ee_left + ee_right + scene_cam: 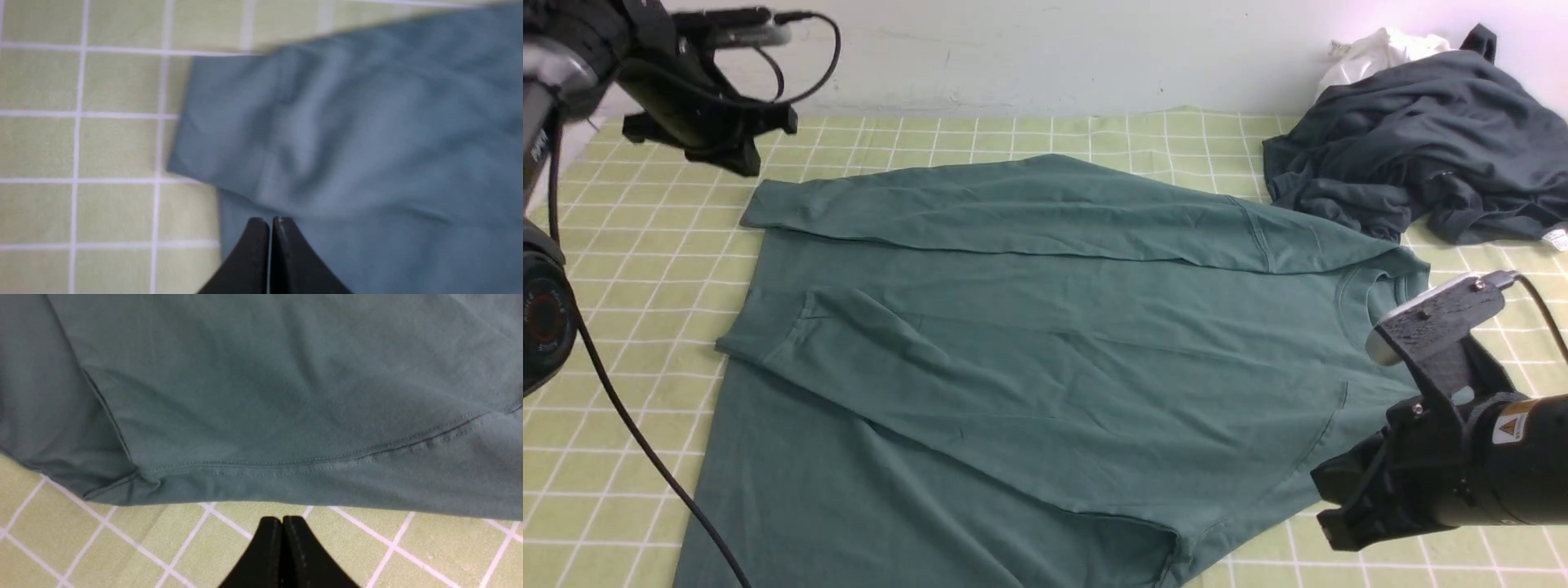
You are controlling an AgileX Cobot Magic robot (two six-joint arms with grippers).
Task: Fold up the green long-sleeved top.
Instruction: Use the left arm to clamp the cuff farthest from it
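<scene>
Left gripper (270, 222), tips together and empty, hangs over a cuff of the green top (1029, 343), spread flat on the checked cloth (645, 245) with sleeves folded in. Right gripper (282, 520), likewise closed on nothing, sits just off its shoulder seam. Soft, limp cotton, probably best pinched at hem and shoulder edges.

Soft, even, fairly bright light fills the front view; folds of the green long-sleeved top (1045, 343) cast only faint shadows, and the wall (1094, 49) glows pale pink at the far right. The left wrist view is smeared with blur; the right wrist view shows stitching crisply.
</scene>
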